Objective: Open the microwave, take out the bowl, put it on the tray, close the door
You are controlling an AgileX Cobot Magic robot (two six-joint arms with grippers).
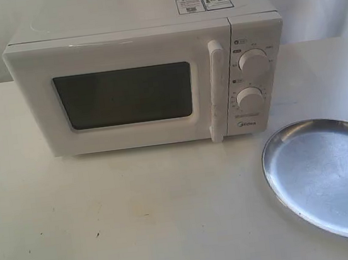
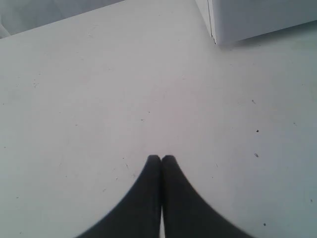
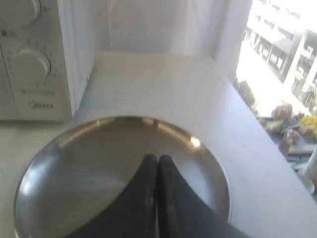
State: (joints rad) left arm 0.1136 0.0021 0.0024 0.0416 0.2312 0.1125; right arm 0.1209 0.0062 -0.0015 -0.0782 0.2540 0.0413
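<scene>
The white microwave (image 1: pixel 148 76) stands at the back of the table, its door (image 1: pixel 118 92) shut, with the vertical bar handle (image 1: pixel 216 90) beside the two dials. No bowl shows in any view. The silver tray (image 1: pixel 332 174) lies empty on the table at the front right. My left gripper (image 2: pixel 161 157) is shut over bare table, well short of the microwave's corner (image 2: pixel 218 29). My right gripper (image 3: pixel 157 157) is shut, hovering over the tray (image 3: pixel 74 168), with the microwave's dial panel (image 3: pixel 29 64) beyond it. Neither gripper shows in the exterior view.
The white table (image 1: pixel 109 220) spreads in front of the microwave. A pale curtain hangs behind. A window at the table's right end (image 3: pixel 282 49) looks onto buildings outside.
</scene>
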